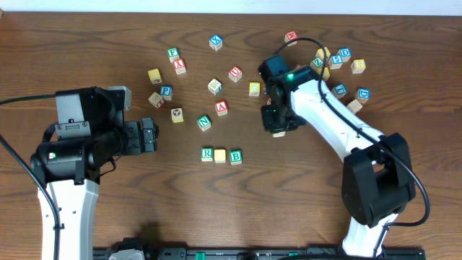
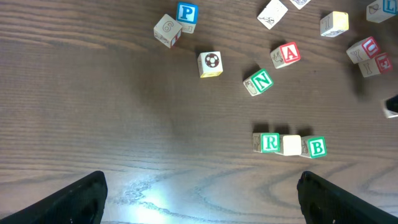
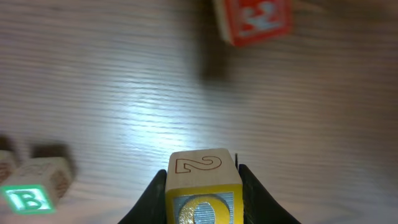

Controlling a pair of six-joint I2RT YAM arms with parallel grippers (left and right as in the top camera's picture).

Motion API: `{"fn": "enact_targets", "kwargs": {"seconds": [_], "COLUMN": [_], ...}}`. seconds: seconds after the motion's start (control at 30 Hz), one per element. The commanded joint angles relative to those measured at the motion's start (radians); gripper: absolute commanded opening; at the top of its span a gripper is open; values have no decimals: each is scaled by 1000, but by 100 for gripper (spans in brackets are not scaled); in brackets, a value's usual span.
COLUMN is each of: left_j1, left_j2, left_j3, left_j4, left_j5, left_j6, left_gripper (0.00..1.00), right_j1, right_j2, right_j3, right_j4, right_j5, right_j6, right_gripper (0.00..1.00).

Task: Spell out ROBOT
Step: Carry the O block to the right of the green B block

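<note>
A row of three blocks lies mid-table: a green R block (image 1: 207,154) (image 2: 269,142), a plain yellow-topped block (image 1: 220,155) (image 2: 291,144), and a green B block (image 1: 236,157) (image 2: 316,147). My right gripper (image 1: 279,128) (image 3: 203,186) is shut on a wooden block (image 3: 203,186) with a yellow-framed O face and a "2" on top, held above the table right of the row. The B block also shows at the lower left of the right wrist view (image 3: 28,198). My left gripper (image 1: 149,136) (image 2: 199,199) is open and empty, left of the row.
Loose letter blocks lie scattered behind the row: N (image 1: 204,123), A (image 1: 221,108), P (image 1: 166,91), U (image 1: 235,73), a yellow block (image 1: 254,89). A cluster of several blocks (image 1: 339,65) sits at the back right. A red block (image 3: 252,18) lies ahead of the right gripper.
</note>
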Motion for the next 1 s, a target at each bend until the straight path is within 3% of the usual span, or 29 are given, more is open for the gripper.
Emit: {"fn": "enact_targets", "kwargs": {"seconds": [0.0, 0.4, 0.97], "left_j1": [4, 4, 4], "left_j2": [-2, -2, -2], "left_j3": [13, 13, 13], "left_j4": [-2, -2, -2], "left_j5": [15, 15, 15], "left_j6": [13, 13, 13], "left_gripper": [96, 96, 96], "right_j1": [50, 200, 202], "right_j2": [-5, -4, -4], "right_j3": [-42, -233, -339], "right_j4": [50, 307, 371], "right_j5": [-69, -40, -26], "right_j6": [69, 146, 180], "right_gripper": [17, 20, 19]}}
